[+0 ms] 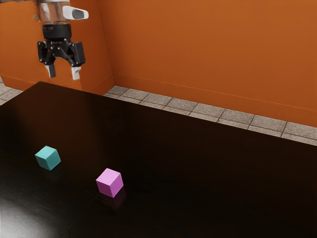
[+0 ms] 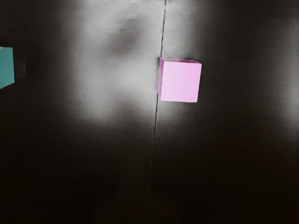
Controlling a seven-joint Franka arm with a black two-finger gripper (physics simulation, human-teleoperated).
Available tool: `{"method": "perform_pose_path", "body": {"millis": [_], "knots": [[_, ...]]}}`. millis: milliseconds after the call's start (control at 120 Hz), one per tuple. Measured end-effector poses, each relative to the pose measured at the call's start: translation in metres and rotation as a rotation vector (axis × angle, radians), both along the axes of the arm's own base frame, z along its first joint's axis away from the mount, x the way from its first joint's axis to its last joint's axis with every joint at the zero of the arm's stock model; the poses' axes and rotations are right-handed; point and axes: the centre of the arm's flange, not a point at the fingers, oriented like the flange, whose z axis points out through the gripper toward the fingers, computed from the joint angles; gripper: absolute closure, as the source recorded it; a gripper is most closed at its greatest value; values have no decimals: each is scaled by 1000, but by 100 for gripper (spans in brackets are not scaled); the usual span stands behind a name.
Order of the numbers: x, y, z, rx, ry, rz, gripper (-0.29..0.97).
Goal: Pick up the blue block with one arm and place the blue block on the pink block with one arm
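Note:
A teal-blue block rests on the black table toward the exterior view's left. A pink block stands a short way to its right and nearer the front edge. High above the table's back left corner hangs my gripper, open, with nothing between its fingers. In the wrist view the pink block lies beside a seam in the tabletop, and the blue block is cut off by the picture's edge.
Orange walls stand behind the table, with a strip of grey tiled floor at their foot. The dark tabletop stretches wide to the exterior view's right of the blocks.

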Motion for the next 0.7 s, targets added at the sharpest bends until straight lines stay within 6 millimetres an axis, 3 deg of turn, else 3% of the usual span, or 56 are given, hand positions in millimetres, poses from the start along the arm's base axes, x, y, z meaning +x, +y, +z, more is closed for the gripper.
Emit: {"method": "perform_pose_path", "body": {"millis": [217, 233, 292, 333, 400, 475, 558, 600, 700], "knots": [[18, -4, 11, 45, -147, -7, 0], [15, -4, 29, 50, -184, -7, 0], [-16, -14, 119, 75, -371, -17, 0], [-42, -35, 161, 97, -457, -51, 0], [-70, -80, 192, 105, -515, -138, 0], [-78, -133, 192, 123, -511, -243, 0], [-64, -182, 165, 118, -448, -340, 0], [-51, -172, 153, 123, -415, -316, 1], [-22, -77, 133, 160, -349, -129, 0]]}}
